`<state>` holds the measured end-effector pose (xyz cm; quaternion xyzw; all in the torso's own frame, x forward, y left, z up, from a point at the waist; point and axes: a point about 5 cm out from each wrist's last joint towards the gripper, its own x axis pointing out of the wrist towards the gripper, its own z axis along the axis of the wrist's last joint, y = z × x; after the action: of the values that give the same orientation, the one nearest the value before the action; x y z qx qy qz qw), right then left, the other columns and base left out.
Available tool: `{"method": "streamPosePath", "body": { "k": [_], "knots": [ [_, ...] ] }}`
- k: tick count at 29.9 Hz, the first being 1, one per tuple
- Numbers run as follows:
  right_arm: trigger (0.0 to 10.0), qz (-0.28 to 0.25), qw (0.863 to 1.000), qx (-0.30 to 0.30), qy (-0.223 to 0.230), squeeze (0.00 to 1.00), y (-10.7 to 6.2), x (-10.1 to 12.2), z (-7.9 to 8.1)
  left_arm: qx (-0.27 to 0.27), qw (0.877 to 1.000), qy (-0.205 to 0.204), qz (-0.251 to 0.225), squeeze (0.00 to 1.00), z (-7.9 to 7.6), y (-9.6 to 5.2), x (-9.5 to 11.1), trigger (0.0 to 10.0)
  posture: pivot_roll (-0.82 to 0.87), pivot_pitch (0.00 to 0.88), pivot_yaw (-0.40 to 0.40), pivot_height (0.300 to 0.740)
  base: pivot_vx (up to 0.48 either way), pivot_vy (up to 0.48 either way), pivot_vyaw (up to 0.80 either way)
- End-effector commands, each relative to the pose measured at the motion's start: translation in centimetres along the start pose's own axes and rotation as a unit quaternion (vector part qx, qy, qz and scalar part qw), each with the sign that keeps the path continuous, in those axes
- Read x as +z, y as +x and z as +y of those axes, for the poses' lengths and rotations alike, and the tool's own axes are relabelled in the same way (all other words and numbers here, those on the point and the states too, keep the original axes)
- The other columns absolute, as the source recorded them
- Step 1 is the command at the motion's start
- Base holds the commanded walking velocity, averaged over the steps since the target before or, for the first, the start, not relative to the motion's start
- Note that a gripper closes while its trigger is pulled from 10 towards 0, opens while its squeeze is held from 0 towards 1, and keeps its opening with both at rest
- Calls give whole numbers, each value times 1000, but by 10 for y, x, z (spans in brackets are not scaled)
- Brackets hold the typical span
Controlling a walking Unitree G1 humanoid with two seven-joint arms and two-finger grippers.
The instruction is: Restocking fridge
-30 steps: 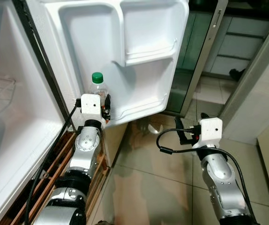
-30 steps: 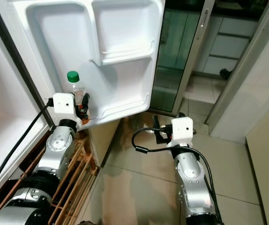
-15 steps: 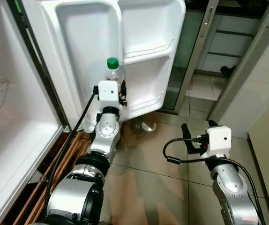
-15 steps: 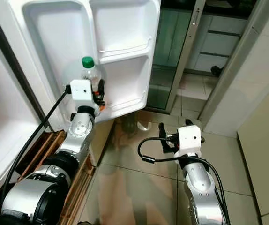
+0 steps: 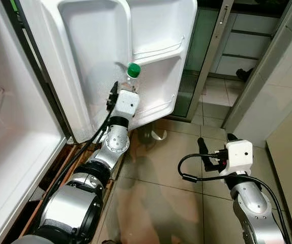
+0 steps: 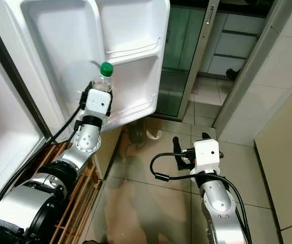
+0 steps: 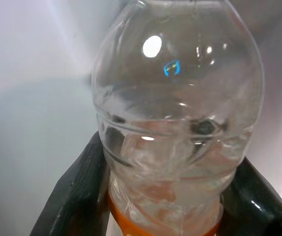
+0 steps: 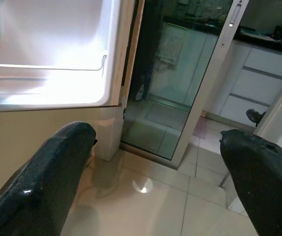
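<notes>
While left gripper [image 7: 163,196] jaws clamp the green-capped bottle [image 5: 129,81] against the fridge door [image 5: 156,56], right gripper [image 8: 155,172] jaws hang spread over floor [image 5: 176,203].

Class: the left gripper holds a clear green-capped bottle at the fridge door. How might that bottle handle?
The bottle looks like thin clear plastic, so it probably dents under squeeze. Its smooth round body may slip or roll. The left gripper clamps low, so it might tilt.
</notes>
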<state>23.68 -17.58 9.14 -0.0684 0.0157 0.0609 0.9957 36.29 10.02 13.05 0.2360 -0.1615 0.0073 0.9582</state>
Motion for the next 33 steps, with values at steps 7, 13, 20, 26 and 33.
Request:
{"method": "streamPosePath", "body": {
  "k": [7, 13, 20, 26, 33],
  "knots": [
    [10000, 9, 1000, 4, -13, 0, -4, -2, -1, 43, 998, 17, 52, 0, 8, -8, -19, 10000, -392, 0, -24, 740, 0, 0, 0],
    [10000, 14, 1000, 6, -15, 0, -5, -3, -2, 95, 982, -37, 160, 0, 24, -19, -47, 10000, -396, 0, -32, 740, 0, 0, 0],
    [10000, 17, 1000, 13, -19, 0, -6, -3, -5, 132, 959, -92, 233, 0, 32, -31, -66, 10000, -382, 0, -46, 740, 0, 0, 0],
    [10000, 19, 999, 18, -20, 0, -5, -4, -5, 169, 927, -183, 280, 0, 35, -32, -72, 10000, -373, 0, -52, 740, 0, 0, 0],
    [10000, 21, 999, 21, -19, 0, -3, -6, -4, 170, 926, -227, 250, 1000, 31, -18, -57, 10000, -364, 0, -47, 740, 0, 0, 0]
  ]
}}
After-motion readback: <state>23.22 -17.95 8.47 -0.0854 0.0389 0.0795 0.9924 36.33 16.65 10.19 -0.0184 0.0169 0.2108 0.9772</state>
